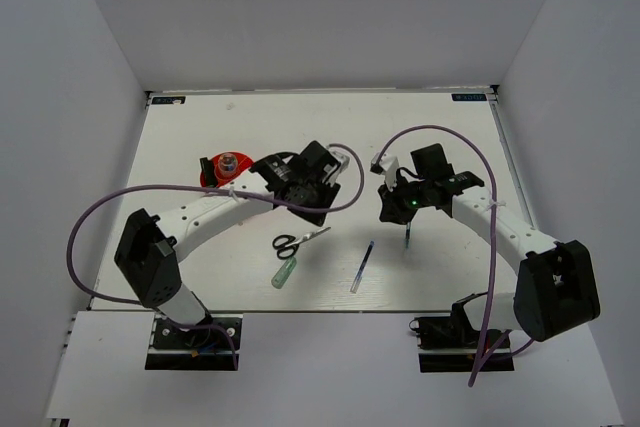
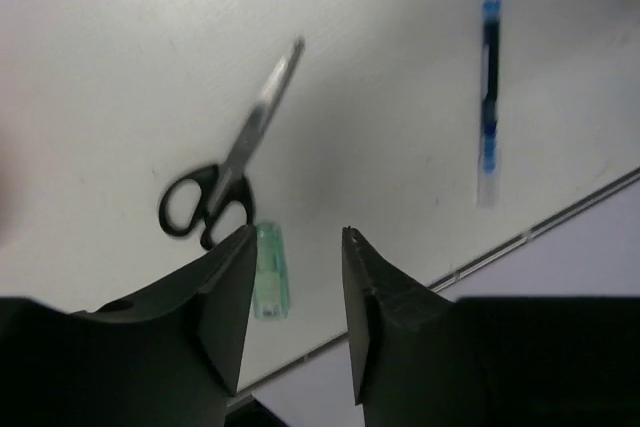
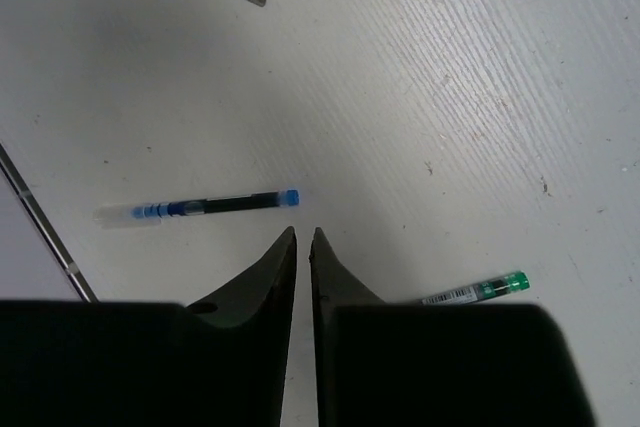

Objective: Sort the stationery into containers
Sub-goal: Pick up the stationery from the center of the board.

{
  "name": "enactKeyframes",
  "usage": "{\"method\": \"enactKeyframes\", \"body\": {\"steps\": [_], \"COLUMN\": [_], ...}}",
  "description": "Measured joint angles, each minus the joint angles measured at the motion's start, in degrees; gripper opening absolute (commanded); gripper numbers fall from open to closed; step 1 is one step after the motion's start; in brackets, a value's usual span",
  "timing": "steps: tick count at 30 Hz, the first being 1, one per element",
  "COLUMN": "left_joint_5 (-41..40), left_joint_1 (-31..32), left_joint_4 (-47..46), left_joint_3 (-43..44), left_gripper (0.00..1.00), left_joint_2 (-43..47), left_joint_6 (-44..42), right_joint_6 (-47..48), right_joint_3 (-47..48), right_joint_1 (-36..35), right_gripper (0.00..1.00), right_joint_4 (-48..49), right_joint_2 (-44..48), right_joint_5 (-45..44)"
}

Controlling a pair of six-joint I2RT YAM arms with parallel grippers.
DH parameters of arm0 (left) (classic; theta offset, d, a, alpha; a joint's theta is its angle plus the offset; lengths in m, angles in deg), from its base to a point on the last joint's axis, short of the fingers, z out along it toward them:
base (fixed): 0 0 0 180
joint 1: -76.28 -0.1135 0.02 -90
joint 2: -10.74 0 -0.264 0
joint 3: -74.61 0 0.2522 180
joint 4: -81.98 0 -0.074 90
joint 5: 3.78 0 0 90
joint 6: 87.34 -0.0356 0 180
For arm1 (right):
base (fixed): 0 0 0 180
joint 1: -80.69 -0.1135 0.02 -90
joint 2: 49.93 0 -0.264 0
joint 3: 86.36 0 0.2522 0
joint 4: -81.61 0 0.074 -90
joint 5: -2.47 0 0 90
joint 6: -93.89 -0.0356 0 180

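Observation:
The orange-red cup (image 1: 212, 173) stands at the table's left, something small and pinkish inside it. My left gripper (image 1: 308, 195) is open and empty, just right of the cup and above the table. In the left wrist view the gripper (image 2: 297, 237) hangs over the black-handled scissors (image 2: 225, 172), the pale green tube (image 2: 270, 272) and the blue pen (image 2: 489, 97). My right gripper (image 1: 393, 205) is shut and empty. In the right wrist view its tips (image 3: 303, 232) hover between the blue pen (image 3: 195, 209) and the green pen (image 3: 480, 292).
From above, the scissors (image 1: 295, 242), tube (image 1: 285, 273), blue pen (image 1: 362, 267) and green pen (image 1: 408, 235) lie apart near the table's front edge (image 1: 320, 309). That edge also shows in the left wrist view (image 2: 530, 237). White walls enclose the table.

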Motion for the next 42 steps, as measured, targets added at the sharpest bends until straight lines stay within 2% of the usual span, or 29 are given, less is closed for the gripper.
{"method": "enactKeyframes", "body": {"steps": [2, 3, 6, 9, 11, 22, 42], "left_joint_5": [-0.81, -1.09, -2.51, -5.11, -6.75, -8.55, -6.14], "left_joint_1": [1.36, 1.73, 2.80, 3.08, 3.54, 5.33, 5.29], "left_joint_4": [-0.61, -0.72, 0.63, 1.20, 1.27, -2.34, -6.51], "left_joint_3": [-4.50, -6.97, -14.08, -18.29, -20.09, -23.71, -26.93], "left_gripper": [0.43, 0.43, 0.43, 0.52, 0.53, 0.51, 0.48], "left_joint_2": [1.51, 2.32, 4.39, 5.35, 5.73, 5.90, 4.85], "left_joint_6": [0.15, 0.26, 1.14, 2.75, 3.98, 7.45, 7.89], "right_joint_6": [0.07, 0.07, 0.31, 0.52, 0.52, 0.50, 0.50], "right_joint_3": [0.00, 0.00, 0.00, 0.02, 0.02, 0.02, 0.02], "right_joint_1": [0.04, 0.07, 0.11, 0.13, 0.15, 0.35, 0.74], "right_gripper": [0.22, 0.34, 0.44, 0.43, 0.41, 0.39, 0.39], "right_joint_4": [-0.15, -0.24, -0.33, -0.48, -0.76, -1.18, -1.18], "right_joint_2": [0.00, 0.02, 0.02, 0.02, 0.02, 0.02, 0.02], "right_joint_5": [0.31, 0.46, 0.87, 1.05, 1.03, 0.92, -0.09]}}
